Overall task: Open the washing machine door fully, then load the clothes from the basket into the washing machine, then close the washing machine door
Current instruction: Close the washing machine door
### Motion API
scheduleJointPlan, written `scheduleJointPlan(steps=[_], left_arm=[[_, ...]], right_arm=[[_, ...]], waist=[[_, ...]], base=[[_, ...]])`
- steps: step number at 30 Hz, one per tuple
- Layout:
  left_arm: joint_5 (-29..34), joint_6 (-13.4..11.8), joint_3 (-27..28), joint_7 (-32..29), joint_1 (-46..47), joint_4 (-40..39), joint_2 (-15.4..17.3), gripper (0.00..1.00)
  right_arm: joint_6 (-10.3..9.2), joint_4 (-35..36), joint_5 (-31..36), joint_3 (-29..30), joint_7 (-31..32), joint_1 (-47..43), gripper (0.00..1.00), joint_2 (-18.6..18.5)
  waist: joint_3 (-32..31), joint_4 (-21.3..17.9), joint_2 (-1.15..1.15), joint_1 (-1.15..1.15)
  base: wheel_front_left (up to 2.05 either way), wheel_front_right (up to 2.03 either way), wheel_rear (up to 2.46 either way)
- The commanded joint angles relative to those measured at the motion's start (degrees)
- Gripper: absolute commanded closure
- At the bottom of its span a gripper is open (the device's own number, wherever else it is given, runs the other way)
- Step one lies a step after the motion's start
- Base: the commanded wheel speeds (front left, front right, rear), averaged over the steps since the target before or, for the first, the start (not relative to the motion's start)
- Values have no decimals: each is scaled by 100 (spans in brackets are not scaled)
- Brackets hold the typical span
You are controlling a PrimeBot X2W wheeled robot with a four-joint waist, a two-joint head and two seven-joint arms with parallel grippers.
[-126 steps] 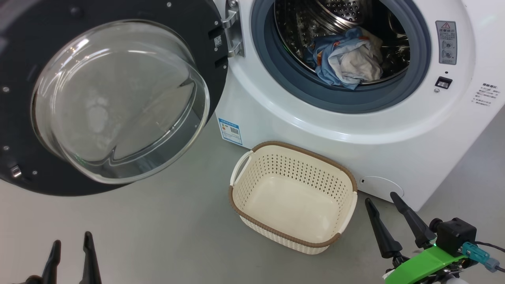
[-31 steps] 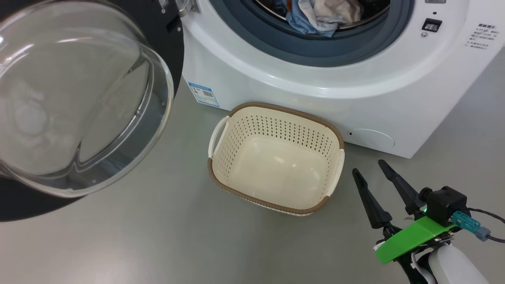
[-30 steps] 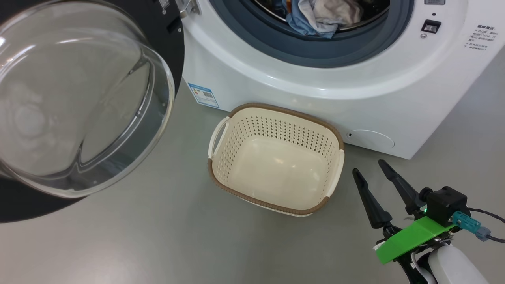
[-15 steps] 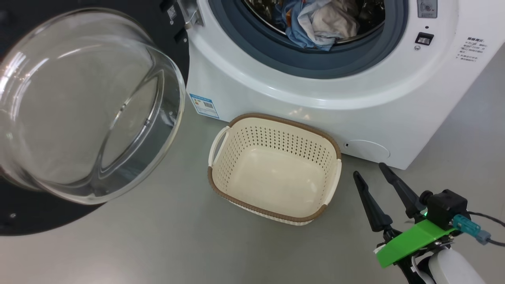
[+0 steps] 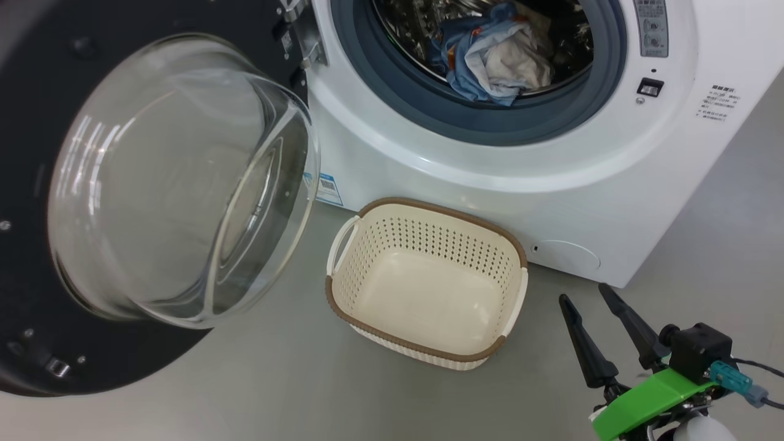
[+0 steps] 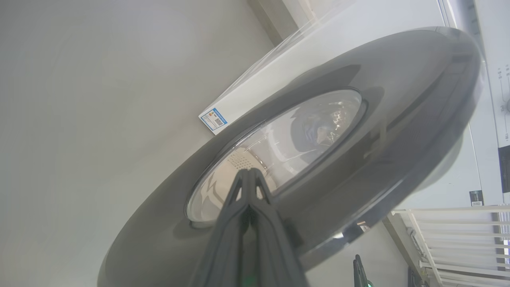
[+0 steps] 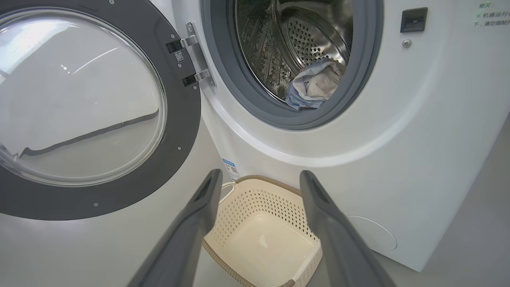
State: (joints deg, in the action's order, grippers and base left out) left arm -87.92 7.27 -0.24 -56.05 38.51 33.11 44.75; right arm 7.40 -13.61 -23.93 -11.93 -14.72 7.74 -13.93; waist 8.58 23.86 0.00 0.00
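Observation:
The washing machine point(image 5: 490, 184) stands with its round black door point(image 5: 24, 122) swung out to the left, glass bowl facing me. The clothes point(image 5: 490, 55), light blue and cream-white, lie inside the steel drum and also show in the right wrist view point(image 7: 314, 83). On the floor before the machine sits the basket point(image 5: 422, 211), with nothing inside. My right gripper point(image 5: 583, 294) hangs open to the basket's right, holding nothing. In the left wrist view my left gripper point(image 6: 248, 171) is shut, its tips pointing at the outer face of the door point(image 6: 358, 139); whether they touch it I cannot tell.
Grey floor surrounds the basket. A blue label point(image 5: 329, 188) marks the machine's lower left corner, partly behind the glass bowl. A round service flap point(image 5: 566, 256) sits at its lower right. A white slatted rack point(image 6: 458, 239) shows beyond the door in the left wrist view.
The head camera has tilted, so the whole picture has slid down and more of the drum shows. The door's glass bowl now overlaps the blue label. The right gripper stays open.

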Motion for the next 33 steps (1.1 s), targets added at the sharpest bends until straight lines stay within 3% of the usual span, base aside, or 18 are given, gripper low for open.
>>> scheduleJointPlan(steps=[1, 18, 33], left_arm=[[-48, 22, 166, -77, 25, -187, 312, 100], [-376, 22, -26, -793, -482, -1723, 204, 100], [-481, 22, -256, -1175, -644, -3184, -215, 100]], right_arm=[[9, 143, 57, -96, -28, -47, 0, -4], [9, 229, 189, 187, -28, -455, 0, 68], [9, 320, 214, 448, -28, -553, 0, 206]], waist=[[-91, 24, 0, 0], [-380, -155, 0, 0], [-459, -745, 0, 0]], base=[[0, 0, 0], [0, 0, 0], [0, 0, 0]])
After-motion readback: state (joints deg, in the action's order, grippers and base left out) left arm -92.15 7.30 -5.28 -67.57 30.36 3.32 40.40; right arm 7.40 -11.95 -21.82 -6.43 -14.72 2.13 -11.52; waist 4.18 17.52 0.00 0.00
